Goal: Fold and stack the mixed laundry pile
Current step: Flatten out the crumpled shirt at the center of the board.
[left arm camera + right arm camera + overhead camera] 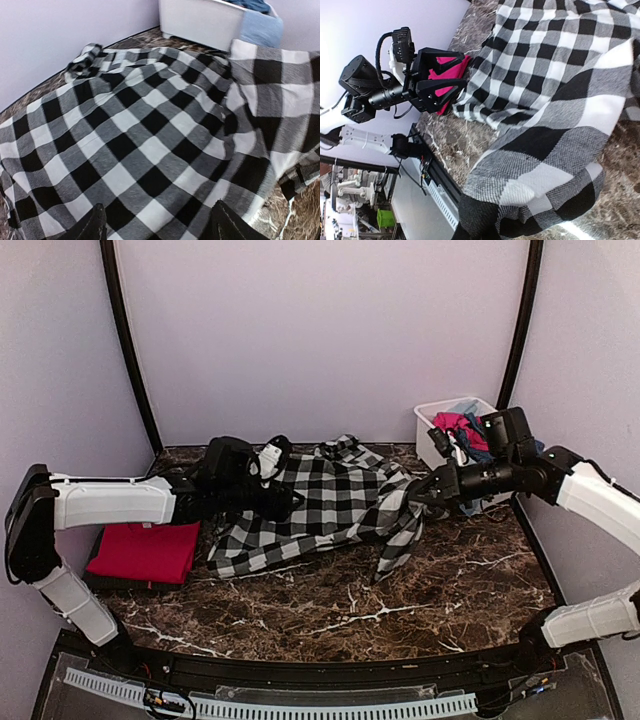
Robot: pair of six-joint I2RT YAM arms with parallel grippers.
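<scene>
The black-and-white checked garment (325, 502) lies spread on the dark marble table (330, 610). My left gripper (287, 502) hovers open just above its left part; in the left wrist view its fingertips (94, 222) stand wide apart over the checked cloth (145, 130). My right gripper (428, 489) is shut on the garment's right edge and holds it lifted, with a sleeve hanging down. In the right wrist view the cloth (560, 125) drapes over my fingers and hides them. A folded red tee (145, 550) lies at the left. Pink (458, 425) and blue pieces sit in the tub.
The white plastic tub (428, 420) stands at the back right, just behind my right arm; the left wrist view shows it too (200, 22), with a light blue piece (261, 29) hanging over its side. Walls close the table in on three sides.
</scene>
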